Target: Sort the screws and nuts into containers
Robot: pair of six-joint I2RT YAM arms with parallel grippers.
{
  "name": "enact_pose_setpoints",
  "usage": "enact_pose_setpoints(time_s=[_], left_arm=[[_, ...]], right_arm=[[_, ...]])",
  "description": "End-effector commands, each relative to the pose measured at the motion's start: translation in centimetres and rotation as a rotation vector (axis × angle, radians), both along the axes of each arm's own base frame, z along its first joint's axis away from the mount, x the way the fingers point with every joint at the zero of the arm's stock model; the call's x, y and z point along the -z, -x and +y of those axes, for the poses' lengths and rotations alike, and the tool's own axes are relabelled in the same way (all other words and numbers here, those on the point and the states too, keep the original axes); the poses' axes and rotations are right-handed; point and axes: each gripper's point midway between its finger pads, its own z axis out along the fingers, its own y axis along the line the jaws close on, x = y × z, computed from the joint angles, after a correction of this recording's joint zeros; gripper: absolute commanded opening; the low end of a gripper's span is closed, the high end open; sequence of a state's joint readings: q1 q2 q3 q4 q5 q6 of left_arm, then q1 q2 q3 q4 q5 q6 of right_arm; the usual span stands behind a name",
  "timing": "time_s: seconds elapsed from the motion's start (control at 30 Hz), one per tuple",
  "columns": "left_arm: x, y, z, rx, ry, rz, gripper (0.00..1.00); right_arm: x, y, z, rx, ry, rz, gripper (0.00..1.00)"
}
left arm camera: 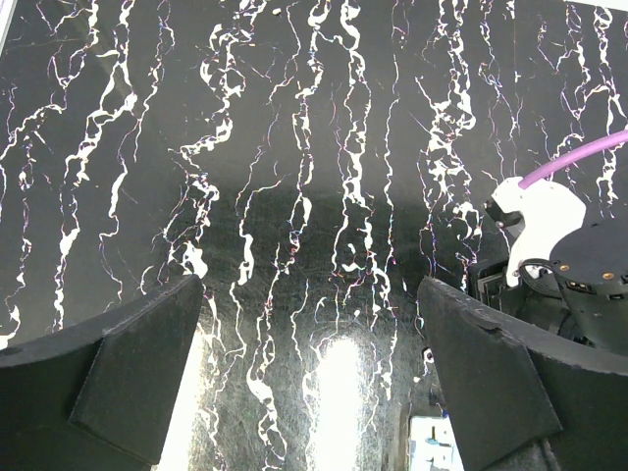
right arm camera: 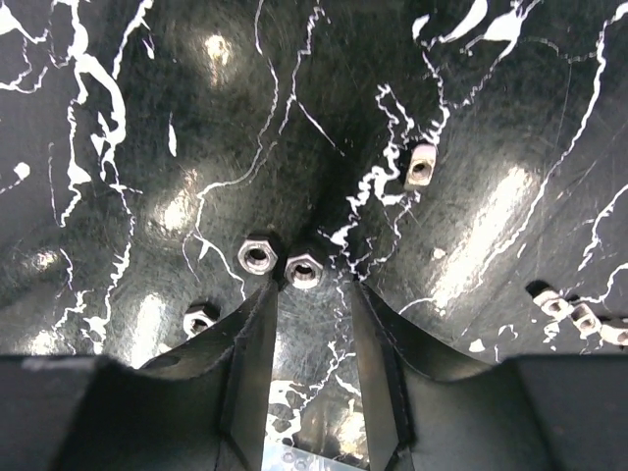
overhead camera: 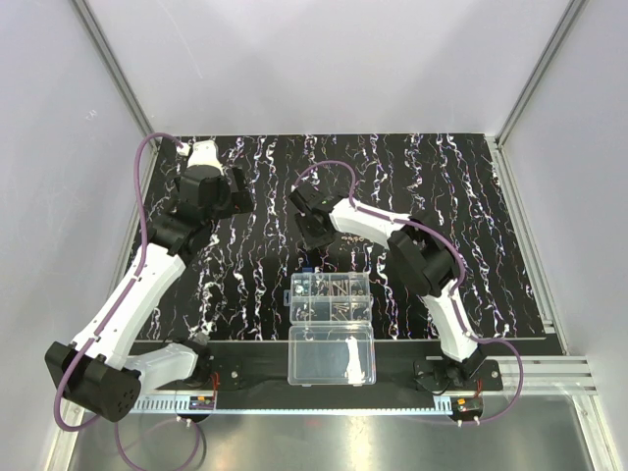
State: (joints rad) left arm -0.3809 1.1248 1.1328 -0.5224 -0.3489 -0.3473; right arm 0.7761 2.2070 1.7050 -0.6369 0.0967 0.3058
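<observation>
Two shiny hexagonal nuts (right arm camera: 257, 255) are lying touching on the black, white-veined tabletop (right arm camera: 147, 118) beyond the clear plastic containers (overhead camera: 294, 304). We are holding our right fingers (right arm camera: 245, 383) half open and empty just short of them, probably to straddle one; our left fingers (left arm camera: 128, 383) are gaping wide, gripping nothing.

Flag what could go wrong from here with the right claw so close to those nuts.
1. One hex nut and a neighbouring hex nut lie side by side just ahead of the right claw. Closing could catch both, or pinch one and flick the other away.
2. Both lie flat on the glossy mat, so the claw may skate over them and grab nothing.
3. The organizer box sits apart from here, so a weakly held nut could drop on the way.
</observation>
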Motion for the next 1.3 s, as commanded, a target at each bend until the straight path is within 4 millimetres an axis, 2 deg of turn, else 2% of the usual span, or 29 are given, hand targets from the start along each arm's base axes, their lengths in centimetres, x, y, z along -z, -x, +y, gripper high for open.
enact_pose_setpoints(time_s=[0.0, 0.23, 0.33, 0.5, 0.6, 0.67, 0.8, 0.83, 0.93, 1.07, 1.27], left_arm=[[-3.0, -0.7, 0.4, -0.021, 0.013, -0.093, 0.99], [-2.7, -0.7, 0.3, -0.019, 0.01, -0.084, 0.99], [-2.7, -0.7, 0.3, -0.019, 0.009, -0.085, 0.99], [-2.9, -0.6, 0.4, -0.019, 0.011, -0.09, 0.99], [-3.0, -0.6, 0.3, -0.018, 0.014, -0.093, 0.99], [-2.9, -0.6, 0.3, -0.019, 0.015, -0.091, 0.99], [-3.0, -0.6, 0.2, -0.01, 0.023, -0.094, 0.99], [-3.0, -0.5, 0.1, -0.008, 0.023, -0.093, 0.99], [-3.0, -0.5, 0.2, -0.01, 0.023, -0.094, 0.99], [-3.3, -0.5, 0.1, -0.008, 0.026, -0.101, 0.99], [-3.4, -0.4, 0.3, -0.013, 0.022, -0.104, 0.99]], right_arm=[[0.5, -0.6, 0.2, -0.017, 0.036, -0.02, 0.43], [1.1, -0.5, 0.2, -0.033, 0.062, -0.022, 0.4], [1.6, -0.4, 0.0, -0.03, 0.077, -0.017, 0.36], [1.8, -0.3, -0.2, -0.031, 0.08, -0.021, 0.18], [1.3, -0.5, -0.1, -0.03, 0.066, -0.04, 0.11], [0.7, -0.5, -0.1, -0.032, 0.056, -0.049, 0.09], [-0.8, -0.6, -0.2, -0.035, 0.048, -0.07, 0.13], [-1.1, -0.7, -0.3, -0.034, 0.054, -0.073, 0.2], [-1.3, -0.9, -0.2, -0.036, 0.052, -0.082, 0.29], [-1.1, -2.1, 0.1, -0.036, 0.06, -0.103, 0.34], [0.3, -3.0, -0.8, -0.002, 0.1, -0.086, 0.36]])
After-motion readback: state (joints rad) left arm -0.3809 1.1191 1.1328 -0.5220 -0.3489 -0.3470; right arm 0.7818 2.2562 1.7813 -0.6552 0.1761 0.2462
